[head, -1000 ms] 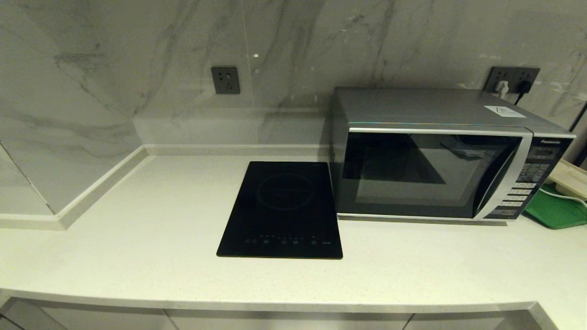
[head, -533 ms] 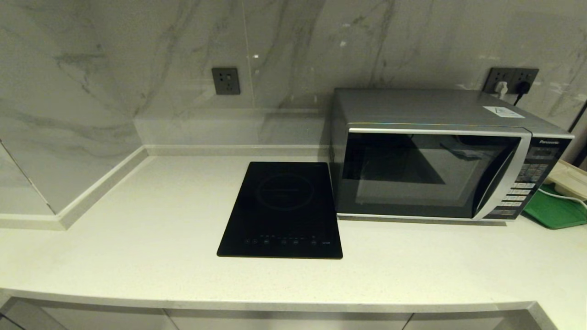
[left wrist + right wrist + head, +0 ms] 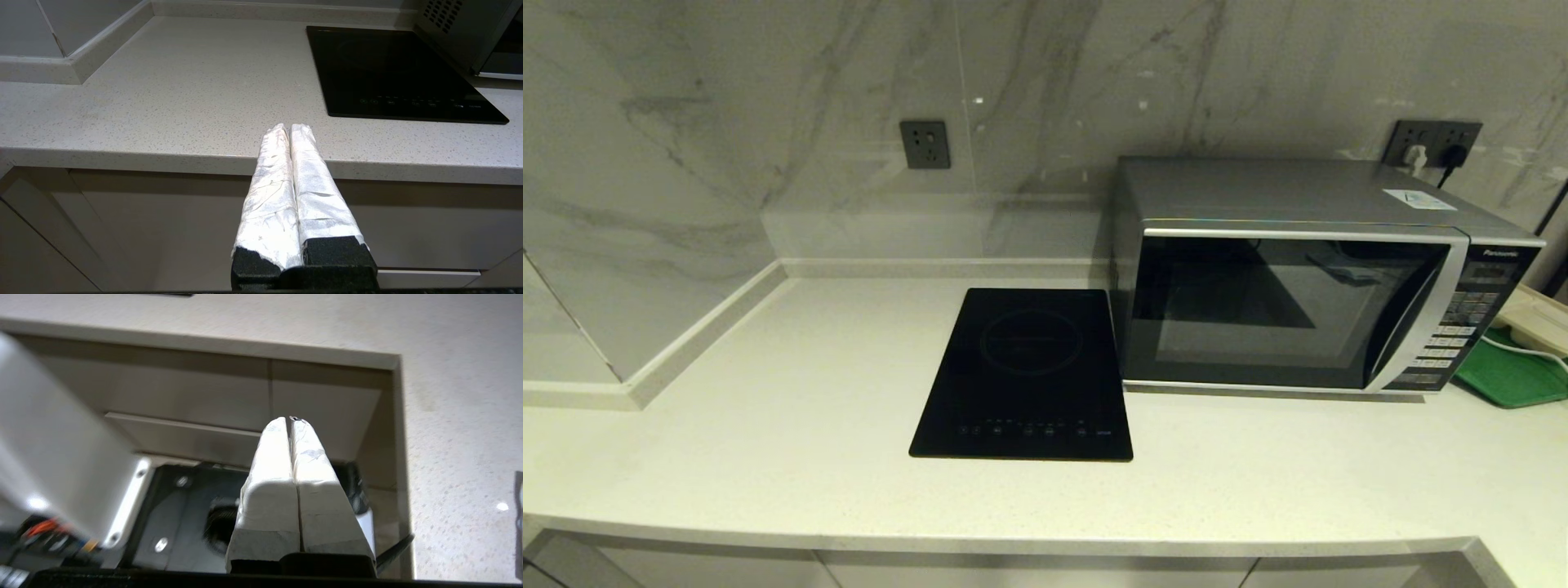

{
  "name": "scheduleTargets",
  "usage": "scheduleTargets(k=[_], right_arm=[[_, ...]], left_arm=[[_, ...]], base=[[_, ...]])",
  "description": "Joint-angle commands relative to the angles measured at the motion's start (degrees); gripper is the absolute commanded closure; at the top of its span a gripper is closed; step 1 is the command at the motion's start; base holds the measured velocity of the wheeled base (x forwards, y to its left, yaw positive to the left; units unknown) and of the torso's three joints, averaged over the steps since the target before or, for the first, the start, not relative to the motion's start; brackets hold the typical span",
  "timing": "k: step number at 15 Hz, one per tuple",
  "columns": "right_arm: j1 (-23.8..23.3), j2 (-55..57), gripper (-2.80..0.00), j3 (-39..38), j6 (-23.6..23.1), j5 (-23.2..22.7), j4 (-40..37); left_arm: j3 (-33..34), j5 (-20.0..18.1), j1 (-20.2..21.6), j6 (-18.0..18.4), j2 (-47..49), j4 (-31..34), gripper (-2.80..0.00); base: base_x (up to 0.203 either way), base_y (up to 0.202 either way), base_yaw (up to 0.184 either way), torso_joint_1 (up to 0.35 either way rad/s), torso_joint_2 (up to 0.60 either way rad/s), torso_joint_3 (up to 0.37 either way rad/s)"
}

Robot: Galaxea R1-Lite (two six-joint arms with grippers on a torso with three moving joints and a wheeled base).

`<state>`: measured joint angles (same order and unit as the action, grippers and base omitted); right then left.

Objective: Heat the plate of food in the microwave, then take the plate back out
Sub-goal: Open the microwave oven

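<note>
Only the right tool has moved: microwave (image 3: 1327,278) door shut on the surface (image 3: 768,457), left tool (image 3: 289,130) and right tool (image 3: 289,422) closed, empty, below its edge.

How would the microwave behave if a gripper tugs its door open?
The microwave is a big metal box flat on the counter, so it probably stays put, though it might skid. Its glass door looks smooth, likely slippery.

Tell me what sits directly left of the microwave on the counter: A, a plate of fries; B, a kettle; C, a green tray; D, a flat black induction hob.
D: in the head view the flat black induction hob lies on the counter right beside the left side of the microwave.
</note>
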<state>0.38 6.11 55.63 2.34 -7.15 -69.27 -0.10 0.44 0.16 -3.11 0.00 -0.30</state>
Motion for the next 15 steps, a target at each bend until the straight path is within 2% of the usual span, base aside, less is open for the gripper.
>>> scheduleTargets(k=[1,4,7,9,12,13,15], right_arm=[[-0.02,-4.77,0.00,-11.89,0.49,3.41,10.69],[-0.03,-5.90,0.00,-21.09,3.30,4.72,20.96],[-0.03,-6.00,0.00,-32.12,3.92,4.98,35.37],[-0.03,-6.01,0.00,-41.57,3.73,5.04,49.15],[-0.03,-6.02,0.00,-54.24,0.66,6.19,71.10],[-0.03,-6.02,0.00,-55.15,-0.21,6.70,73.39],[-0.03,-6.02,0.00,-55.27,-0.49,6.94,72.87]], left_arm=[[0.01,0.00,0.02,-0.06,0.00,-0.05,0.00],[0.01,0.00,0.02,-0.06,0.00,-0.05,0.00],[0.01,0.00,0.02,-0.06,0.00,-0.05,0.00],[0.01,0.00,0.02,-0.06,0.00,-0.05,0.00],[0.01,0.00,0.02,-0.06,0.00,-0.05,0.00],[0.01,0.00,0.02,-0.06,0.00,-0.05,0.00],[0.01,0.00,0.02,-0.06,0.00,-0.05,0.00]], base=[[0.000,0.000,0.000,0.000,0.00,0.000],[0.000,0.000,0.000,0.000,0.00,0.000],[0.000,0.000,0.000,0.000,0.00,0.000],[0.000,0.000,0.000,0.000,0.00,0.000],[0.000,0.000,0.000,0.000,0.00,0.000],[0.000,0.000,0.000,0.000,0.00,0.000],[0.000,0.000,0.000,0.000,0.00,0.000]])
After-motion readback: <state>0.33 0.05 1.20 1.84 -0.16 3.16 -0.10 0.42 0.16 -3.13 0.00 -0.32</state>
